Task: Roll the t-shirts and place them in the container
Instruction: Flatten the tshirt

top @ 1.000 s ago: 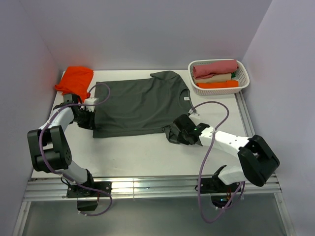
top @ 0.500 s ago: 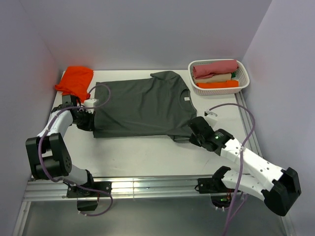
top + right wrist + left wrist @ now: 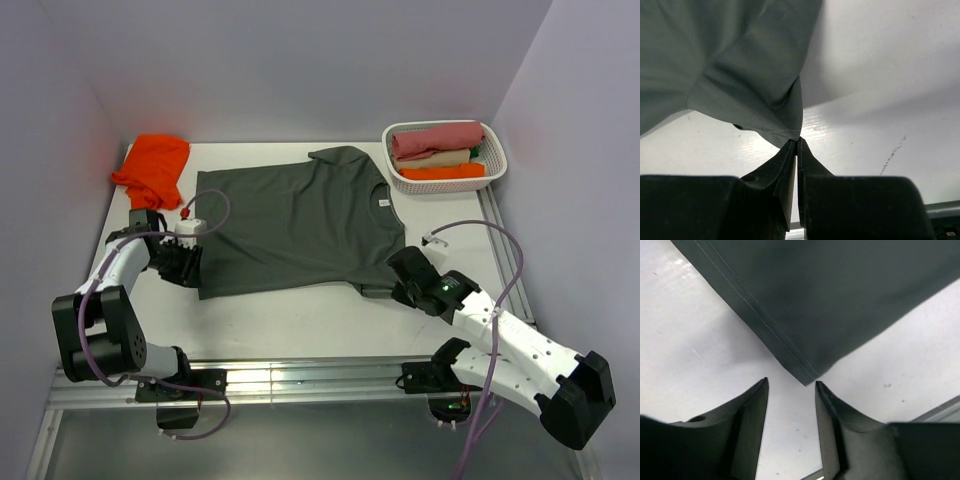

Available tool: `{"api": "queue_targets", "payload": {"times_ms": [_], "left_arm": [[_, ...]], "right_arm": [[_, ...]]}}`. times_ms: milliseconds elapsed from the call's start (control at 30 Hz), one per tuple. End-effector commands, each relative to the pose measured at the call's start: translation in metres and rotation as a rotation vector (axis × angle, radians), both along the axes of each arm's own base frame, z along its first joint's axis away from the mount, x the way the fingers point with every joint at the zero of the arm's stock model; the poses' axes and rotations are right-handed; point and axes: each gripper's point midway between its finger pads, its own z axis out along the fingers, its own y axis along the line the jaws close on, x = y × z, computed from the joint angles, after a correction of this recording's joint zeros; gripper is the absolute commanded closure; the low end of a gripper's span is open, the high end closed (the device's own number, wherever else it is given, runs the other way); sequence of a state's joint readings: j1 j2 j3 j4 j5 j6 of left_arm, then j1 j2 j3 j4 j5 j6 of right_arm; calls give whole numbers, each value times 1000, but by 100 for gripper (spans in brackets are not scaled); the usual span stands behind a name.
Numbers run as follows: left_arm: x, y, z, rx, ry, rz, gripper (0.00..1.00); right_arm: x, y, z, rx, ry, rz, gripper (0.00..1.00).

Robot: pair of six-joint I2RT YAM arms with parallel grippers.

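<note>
Left gripper [image 3: 791, 384] stands parted, the grey t-shirt [image 3: 840, 300] corner just ahead of it. Right gripper [image 3: 797, 142] pinches the shirt's edge.

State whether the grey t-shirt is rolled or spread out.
Spread out: the grey t-shirt lies flat, body, collar and sleeve all showing, nothing rolled.

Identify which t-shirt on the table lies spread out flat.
The dark grey t-shirt in the middle. The orange t-shirt sits bunched in the far left corner, and rolled clothes fill the white basket.
</note>
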State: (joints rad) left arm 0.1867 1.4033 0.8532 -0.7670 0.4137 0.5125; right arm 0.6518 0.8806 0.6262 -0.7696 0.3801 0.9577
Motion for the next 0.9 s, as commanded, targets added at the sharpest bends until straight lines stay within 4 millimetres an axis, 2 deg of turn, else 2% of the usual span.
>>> {"api": "queue_targets", "payload": {"times_ms": [0, 100, 233, 367, 500, 733, 867], "left_arm": [[-10, -7, 10, -29, -23, -48, 56], [-21, -9, 0, -38, 22, -72, 61], [-32, -13, -14, -62, 77, -96, 62], [-38, -19, -15, -99, 117, -132, 54], [-37, -15, -23, -62, 119, -147, 48], [-32, -16, -33, -41, 127, -141, 46], [-26, -20, -36, -50, 120, -129, 53]], "right_arm": [[6, 1, -1, 12, -22, -15, 90], [8, 2, -1, 6, -23, -11, 90], [11, 3, 1, -1, -28, -5, 90], [11, 2, -3, -15, -18, -4, 91], [12, 3, -3, -15, -17, -2, 91], [14, 3, -1, -20, -22, -3, 91], [15, 4, 0, -22, -22, 1, 92]]}}
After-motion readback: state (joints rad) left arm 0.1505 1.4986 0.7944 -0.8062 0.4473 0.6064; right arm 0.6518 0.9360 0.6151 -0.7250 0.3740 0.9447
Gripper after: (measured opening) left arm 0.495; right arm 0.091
